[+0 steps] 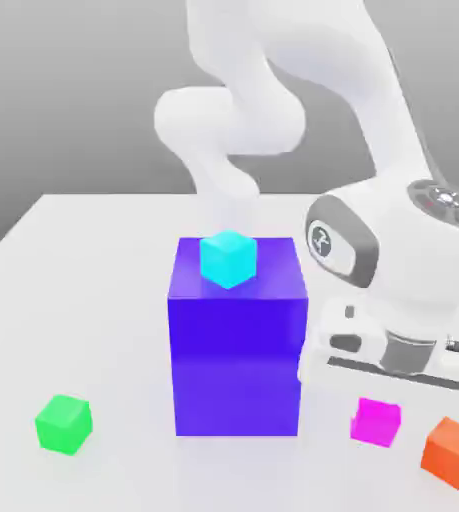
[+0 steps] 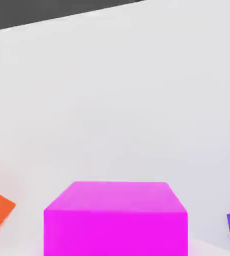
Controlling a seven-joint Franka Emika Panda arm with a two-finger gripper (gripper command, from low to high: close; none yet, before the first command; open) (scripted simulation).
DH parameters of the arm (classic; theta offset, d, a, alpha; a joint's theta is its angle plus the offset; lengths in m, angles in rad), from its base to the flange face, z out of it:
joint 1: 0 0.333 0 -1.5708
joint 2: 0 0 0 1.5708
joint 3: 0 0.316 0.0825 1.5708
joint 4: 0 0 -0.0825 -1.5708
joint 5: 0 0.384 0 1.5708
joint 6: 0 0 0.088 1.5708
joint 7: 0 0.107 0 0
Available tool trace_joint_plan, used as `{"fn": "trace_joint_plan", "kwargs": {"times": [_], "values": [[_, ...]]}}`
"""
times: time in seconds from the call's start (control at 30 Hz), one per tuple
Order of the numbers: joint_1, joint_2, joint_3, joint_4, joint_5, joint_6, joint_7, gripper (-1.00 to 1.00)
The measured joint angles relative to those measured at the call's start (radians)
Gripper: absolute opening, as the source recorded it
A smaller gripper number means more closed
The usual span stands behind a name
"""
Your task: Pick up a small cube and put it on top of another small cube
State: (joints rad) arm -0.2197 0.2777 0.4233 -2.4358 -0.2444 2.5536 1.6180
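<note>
The pink cube (image 1: 376, 420) sits on the table beside the big blue block (image 1: 237, 340) – the gripper (image 1: 388, 385) above it is open. Lower straight down, slowly, avoiding the orange cube (image 1: 453, 451).

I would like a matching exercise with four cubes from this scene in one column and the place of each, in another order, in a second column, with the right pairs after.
Things:
1. cyan cube
2. green cube
3. magenta cube
4. orange cube

Places:
A. on the table, farthest to the exterior view's right
B. on top of the big blue-violet block
C. on the table, to the exterior view's left of the block
D. on the table, between the block and the orange cube

Pairs: 1-B, 2-C, 3-D, 4-A
</note>
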Motion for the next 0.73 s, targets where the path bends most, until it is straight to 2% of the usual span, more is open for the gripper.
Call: {"fn": "trace_joint_plan", "kwargs": {"times": [0.37, 0.43, 0.6, 0.63, 0.73], "values": [[-0.332, -0.185, -0.264, -0.105, 0.223, 0.037, 0.060, -1.00], [-0.408, -0.217, -0.304, -0.146, 0.233, 0.077, 0.115, -1.00], [-0.404, -0.083, -0.330, -0.157, 0.191, 0.235, 0.173, -1.00], [-0.401, -0.062, -0.335, -0.157, 0.186, 0.255, 0.178, 1.00], [-0.401, -0.062, -0.335, -0.157, 0.186, 0.255, 0.178, 1.00]]}}
